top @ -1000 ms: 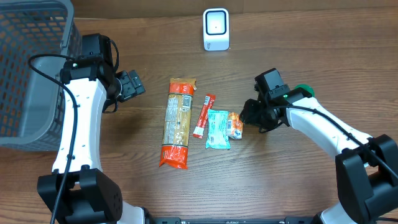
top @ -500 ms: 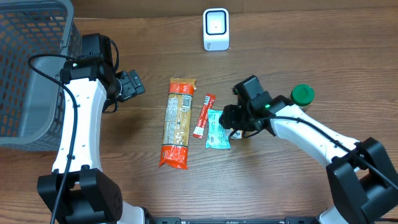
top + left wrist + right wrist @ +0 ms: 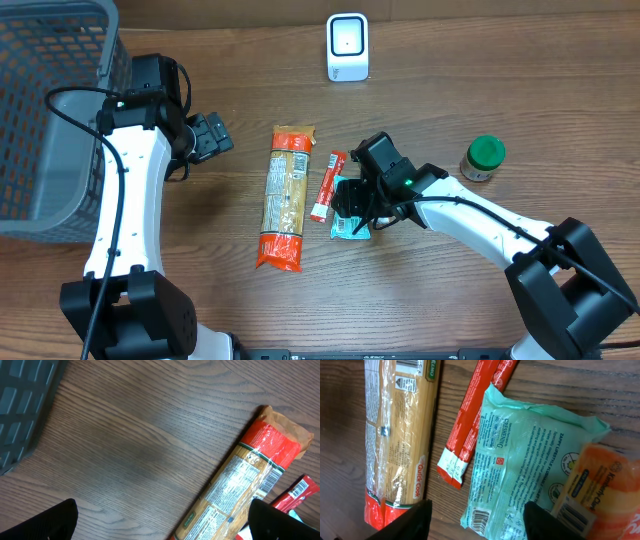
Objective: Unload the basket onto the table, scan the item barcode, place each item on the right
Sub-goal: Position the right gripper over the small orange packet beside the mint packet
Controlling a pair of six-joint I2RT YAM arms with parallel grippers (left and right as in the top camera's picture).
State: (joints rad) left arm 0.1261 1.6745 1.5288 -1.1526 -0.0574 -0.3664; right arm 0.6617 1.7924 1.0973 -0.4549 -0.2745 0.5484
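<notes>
- The right arm reaches from the lower right corner of the overhead view to the centre, elbow bent, with its wrist angled down over the table.
- The right gripper (image 3: 356,203) hangs over the teal packet (image 3: 520,470). Its fingers (image 3: 417,517) stand apart and clasp nothing.
- The teal packet lies flat at the centre of the table, just right of a red stick (image 3: 327,185). An orange pack (image 3: 600,485) overlaps its right edge.
- The scanner (image 3: 347,47) stands at the top centre, well apart from the packet.
- The left arm rises along the left side beside the basket (image 3: 50,120), its forearm bent toward the centre.
- The left gripper (image 3: 212,135) hovers over bare wood, left of the pasta pack (image 3: 283,195), with its jaws wide apart and holding nothing.
</notes>
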